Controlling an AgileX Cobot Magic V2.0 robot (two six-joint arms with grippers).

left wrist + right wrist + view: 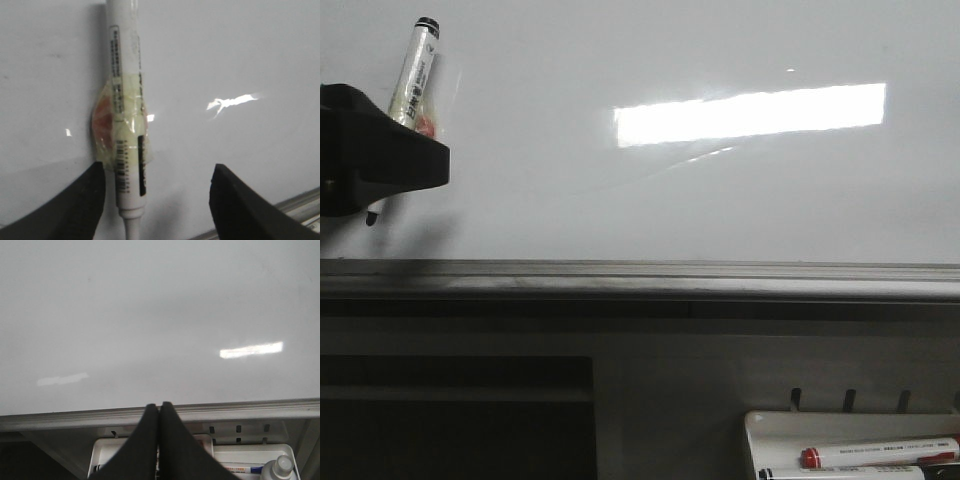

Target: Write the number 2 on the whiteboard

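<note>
The whiteboard (650, 200) fills the front view above its grey bottom rail (640, 277), with a bright light reflection (750, 113). No number 2 shows on it. A white marker (413, 72) with a black end, wrapped in tape with an orange piece, stands tilted against the board at the far left. My left gripper (390, 160) is around its lower part. In the left wrist view the marker (127, 125) lies between the two fingers, and the left gripper (157, 172) is open with a wide gap. My right gripper (160, 407) is shut and empty, below the rail.
A small white tray (765, 425) hangs under the rail at the lower right and holds a red-capped marker (880, 453) and another marker. In the right wrist view a second tray to the right of it holds a small bottle (282, 467).
</note>
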